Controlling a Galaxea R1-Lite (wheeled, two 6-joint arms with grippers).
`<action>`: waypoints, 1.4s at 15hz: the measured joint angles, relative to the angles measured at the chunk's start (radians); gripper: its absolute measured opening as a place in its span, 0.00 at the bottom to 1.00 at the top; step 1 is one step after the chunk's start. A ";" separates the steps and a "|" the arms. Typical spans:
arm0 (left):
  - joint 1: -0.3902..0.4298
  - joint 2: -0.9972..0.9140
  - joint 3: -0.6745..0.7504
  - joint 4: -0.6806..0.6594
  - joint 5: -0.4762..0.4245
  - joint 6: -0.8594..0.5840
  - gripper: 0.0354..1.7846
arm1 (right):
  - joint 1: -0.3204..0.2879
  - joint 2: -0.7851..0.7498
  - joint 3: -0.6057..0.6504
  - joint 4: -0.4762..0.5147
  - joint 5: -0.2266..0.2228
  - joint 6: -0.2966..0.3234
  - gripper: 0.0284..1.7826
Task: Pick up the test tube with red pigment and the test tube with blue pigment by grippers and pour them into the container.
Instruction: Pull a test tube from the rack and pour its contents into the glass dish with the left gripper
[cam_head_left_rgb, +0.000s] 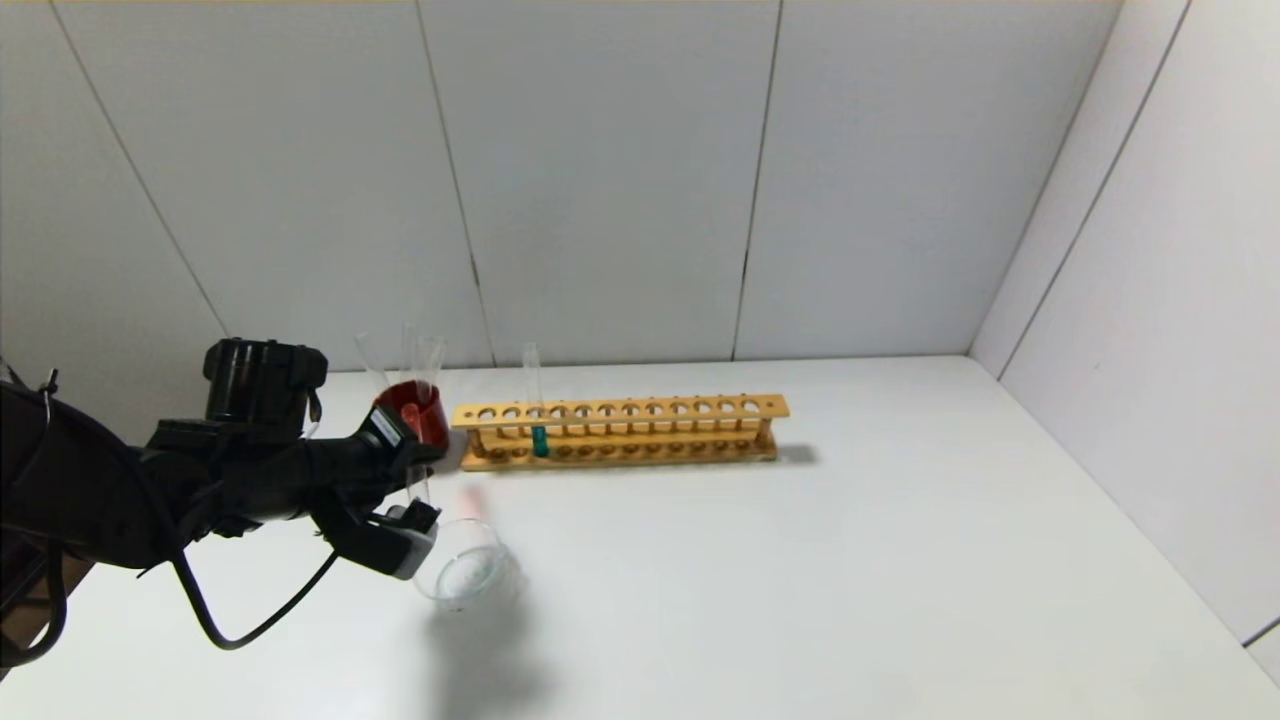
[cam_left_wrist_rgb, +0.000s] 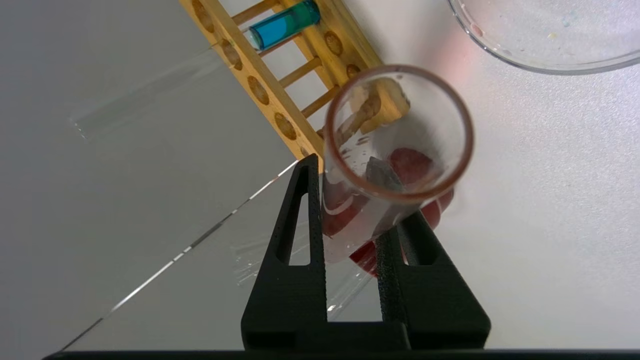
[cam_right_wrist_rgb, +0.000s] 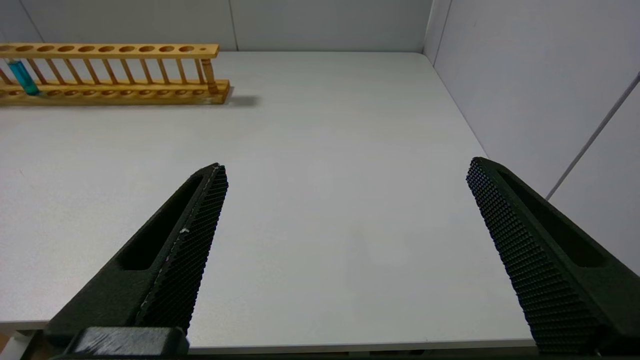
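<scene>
**Red tube held beside the dish, pour not yet made**

A white tabletop (cam_head_left_rgb: 800, 560) enclosed by pale grey panelled walls is seen. A long wooden test-tube rack (cam_head_left_rgb: 620, 432) stands towards the back, with the slim clear tube of teal-blue liquid (cam_head_left_rgb: 540, 440) upright in one of its holes near the left end. The black two-fingered left gripper (cam_left_wrist_rgb: 350, 220) is closed on the slim clear glass tube holding orange-red liquid (cam_left_wrist_rgb: 395, 165), close to the small shallow clear glass dish (cam_head_left_rgb: 465, 570) and in front of a dark red cup (cam_head_left_rgb: 415, 410). The right gripper (cam_right_wrist_rgb: 345, 240) is parked with its fingers spread wide over bare table, well apart from the rack.

A spill is judged the main risk: if the tube is tipped before its mouth is over the dish, red liquid would land on the table. Smooth glass between narrow fingers could also slip or rotate during tilting.

The grip, the tube's open mouth and the liquid pooled low inside are shown only by the left wrist view. The tube's placing relative to dish and rack is given by the head view. The rack's empty right end is shown best by the right wrist view.
</scene>
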 joint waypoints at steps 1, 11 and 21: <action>0.002 0.002 0.000 -0.001 0.001 0.004 0.17 | 0.000 0.000 0.000 0.000 0.000 0.000 0.98; 0.008 0.073 -0.044 -0.035 0.014 0.067 0.17 | 0.000 0.000 0.000 0.000 0.000 0.000 0.98; 0.016 0.090 -0.049 -0.077 0.017 0.167 0.17 | 0.000 0.000 0.000 0.000 0.000 0.000 0.98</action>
